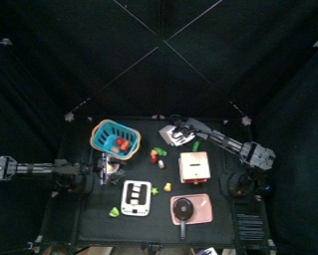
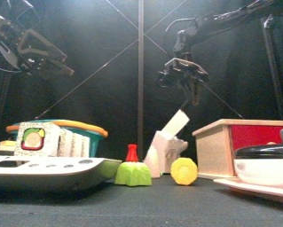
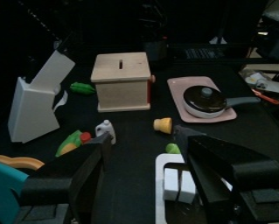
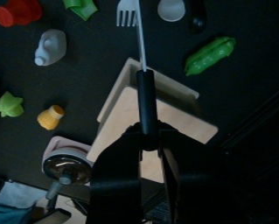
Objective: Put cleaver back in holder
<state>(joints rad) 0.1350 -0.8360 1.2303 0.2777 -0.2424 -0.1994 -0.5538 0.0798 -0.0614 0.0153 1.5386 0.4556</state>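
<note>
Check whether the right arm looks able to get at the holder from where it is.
Probably yes. The right gripper hangs above the holder with only the black-handled utensil it holds between them, and the wooden box beside the holder stands clear of that path.

**Two Black Arms, Jointed and Blocky**

Both arms were matte black throughout. The right arm [image 1: 225,145] showed chunky segments with paler grey joints. The left arm [image 1: 42,169] looked similar, perhaps with cables alongside. The left gripper [image 3: 142,188] had broad, flat-faced, squared black jaws.

A robot lab pen: black curtains [image 1: 42,60] enclose a small black table [image 1: 88,221] strewn with toy kitchenware.
</note>
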